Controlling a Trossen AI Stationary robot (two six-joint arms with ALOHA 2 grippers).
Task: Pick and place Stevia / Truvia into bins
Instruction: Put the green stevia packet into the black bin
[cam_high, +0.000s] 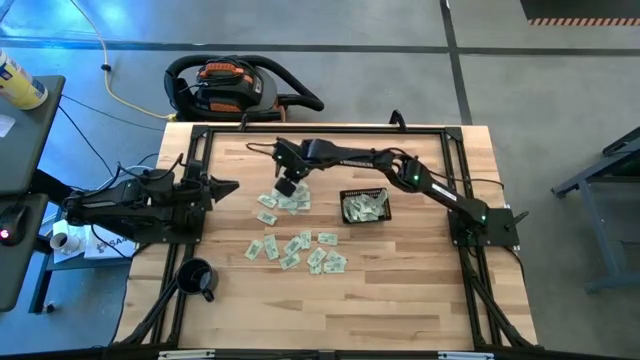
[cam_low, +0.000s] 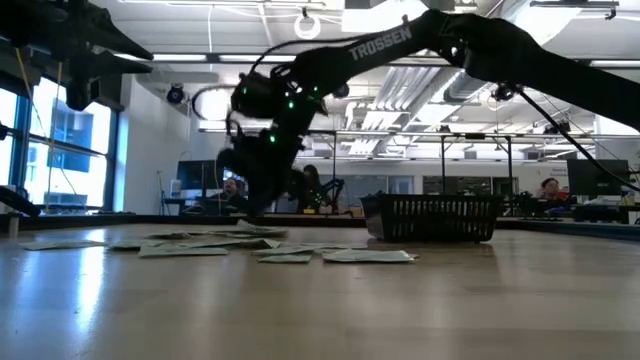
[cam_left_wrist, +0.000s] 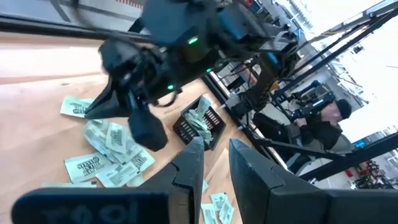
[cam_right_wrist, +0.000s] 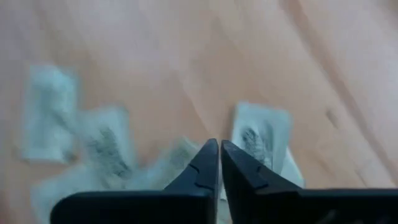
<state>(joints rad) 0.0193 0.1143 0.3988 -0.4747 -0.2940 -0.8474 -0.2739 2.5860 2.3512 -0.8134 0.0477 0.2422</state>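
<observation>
Pale green and white Stevia sachets (cam_high: 285, 202) lie flat in a loose pile at the table's middle, and more sachets (cam_high: 300, 250) are scattered nearer the front edge. The black mesh basket (cam_high: 347, 195) stands right of the pile with several sachets inside it. My right gripper (cam_high: 287, 186) reaches across from the right and hangs over the pile's far edge, pointing down, fingers shut (cam_right_wrist: 219, 152), with a sachet (cam_right_wrist: 261, 140) just beyond its tips. My left gripper (cam_high: 228, 187) waits open (cam_left_wrist: 214, 163) at the table's left side, facing the pile. My right gripper points down at the pile with shut fingers and nothing shows between them. Whether its tips touch a sachet I cannot tell.
A round black mug (cam_high: 197, 278) stands near the table's front left corner. In the low view the basket (cam_low: 430, 218) stands right of the right gripper (cam_low: 248, 205). Bare wood lies along the front and right of the table. People sit in the room beyond the table.
</observation>
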